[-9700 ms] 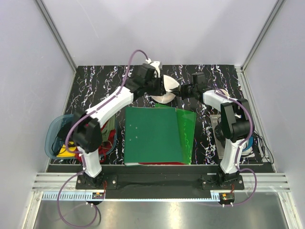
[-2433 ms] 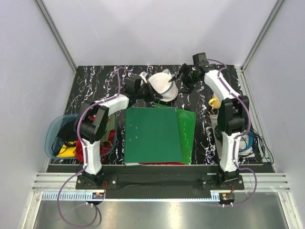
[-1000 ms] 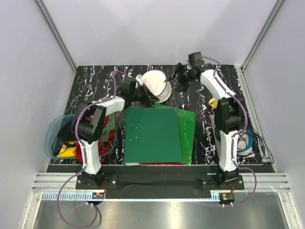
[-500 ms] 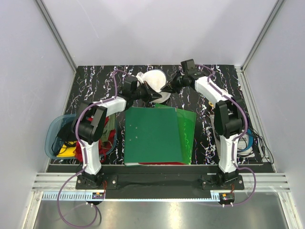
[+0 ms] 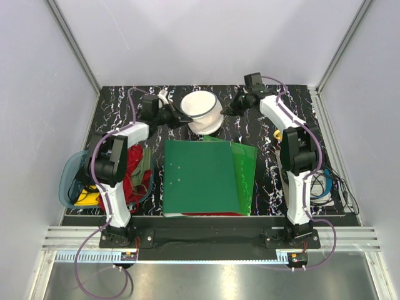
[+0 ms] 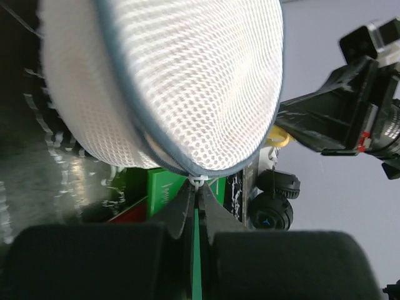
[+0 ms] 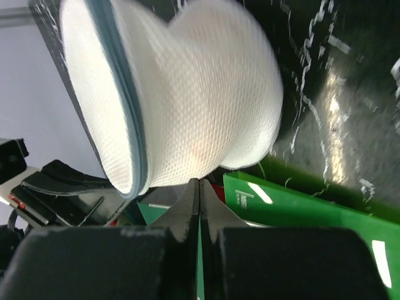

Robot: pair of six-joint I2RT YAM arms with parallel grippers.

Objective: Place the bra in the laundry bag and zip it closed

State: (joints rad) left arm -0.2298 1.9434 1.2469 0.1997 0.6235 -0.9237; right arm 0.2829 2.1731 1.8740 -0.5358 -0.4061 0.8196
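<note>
Jaws pressed together, both sides. Left gripper (image 5: 180, 117) pinching small white tab (image 6: 197, 180) on laundry bag (image 5: 201, 111) rim, at bag's 9 o'clock. Right gripper (image 5: 227, 111) sitting just beside mesh at 3 o'clock; catching any, cannot tell. Bra not showing. Advising: holding rim taut, drawing zip steadily around hoop.

Green folders (image 5: 200, 178) just beside laundry bag (image 5: 201, 111)
</note>
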